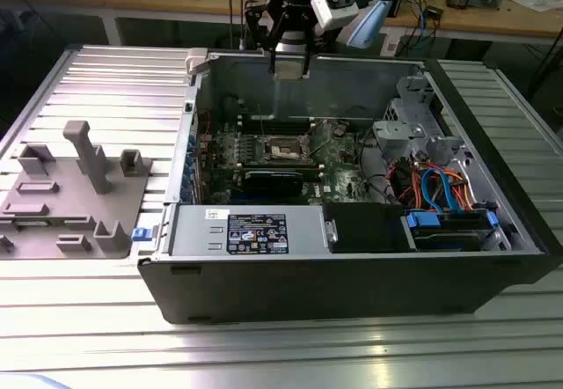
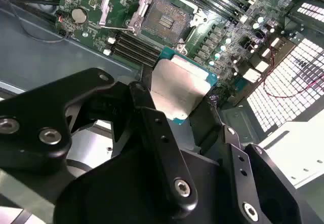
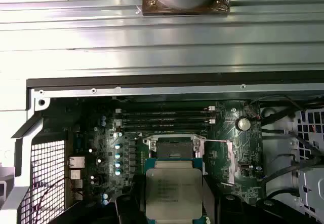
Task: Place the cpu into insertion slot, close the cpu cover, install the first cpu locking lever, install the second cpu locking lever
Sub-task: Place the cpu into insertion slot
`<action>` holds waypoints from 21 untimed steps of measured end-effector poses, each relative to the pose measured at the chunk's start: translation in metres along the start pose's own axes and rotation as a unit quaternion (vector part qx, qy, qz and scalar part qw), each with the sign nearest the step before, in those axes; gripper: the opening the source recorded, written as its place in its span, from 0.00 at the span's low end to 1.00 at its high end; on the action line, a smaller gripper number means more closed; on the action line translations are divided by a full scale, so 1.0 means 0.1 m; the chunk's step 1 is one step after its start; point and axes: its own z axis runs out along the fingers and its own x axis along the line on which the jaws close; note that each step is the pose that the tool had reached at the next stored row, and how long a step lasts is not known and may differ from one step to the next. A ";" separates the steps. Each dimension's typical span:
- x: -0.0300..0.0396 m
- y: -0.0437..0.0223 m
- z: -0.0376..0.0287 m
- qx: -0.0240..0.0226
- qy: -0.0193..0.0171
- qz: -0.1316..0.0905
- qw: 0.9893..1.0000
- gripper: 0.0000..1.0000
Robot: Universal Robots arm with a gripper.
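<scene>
My gripper (image 1: 288,65) hangs over the back wall of the open computer case (image 1: 352,283), shut on the cpu (image 2: 179,89). The cpu is a flat square chip with a pale silver top and a green edge, and it also appears in the first wrist view (image 3: 174,191). Black fingers (image 2: 139,95) press on two of its opposite sides. Below and ahead on the green motherboard lies the insertion slot (image 2: 164,19), bare, with its contact field showing (image 3: 174,148). The cpu cover (image 2: 112,1), a thin silver frame, stands swung up beside the slot. In the exterior view the slot (image 1: 286,149) sits mid-board, well below the gripper.
Memory slots (image 3: 167,117) run along both sides of the socket. A label-bearing power supply (image 1: 255,231) and a drive cage with blue and orange cables (image 1: 440,187) fill the case's front and the exterior view's right. A grey fixture block (image 1: 75,195) stands outside on the ribbed table.
</scene>
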 end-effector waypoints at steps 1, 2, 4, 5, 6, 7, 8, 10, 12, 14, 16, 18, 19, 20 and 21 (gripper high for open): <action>0.000 0.000 0.000 0.000 0.000 0.005 1.000 0.54; 0.000 0.000 0.000 0.000 -0.001 0.013 1.000 0.54; 0.000 0.000 0.001 -0.001 -0.002 0.028 1.000 0.54; 0.000 0.000 0.001 -0.001 -0.003 0.032 0.999 0.54; 0.000 0.000 0.001 -0.001 -0.004 0.043 0.999 0.54; 0.000 0.000 0.001 -0.001 -0.004 0.050 0.999 0.54; 0.000 0.000 0.002 -0.001 -0.005 0.055 0.998 0.54; 0.000 0.000 0.002 -0.001 -0.006 0.070 0.998 0.54; 0.000 0.000 0.002 -0.001 -0.006 0.071 0.997 0.54; 0.000 0.000 0.002 -0.001 -0.006 0.071 0.997 0.54; 0.000 0.000 0.002 -0.001 -0.007 0.077 0.997 0.54; 0.000 0.000 0.003 -0.002 -0.007 0.082 0.997 0.54; 0.000 0.000 0.003 -0.002 -0.008 0.085 0.996 0.54; 0.000 0.000 0.003 -0.002 -0.008 0.088 0.996 0.54; 0.000 0.000 0.003 -0.002 -0.008 0.090 0.996 0.54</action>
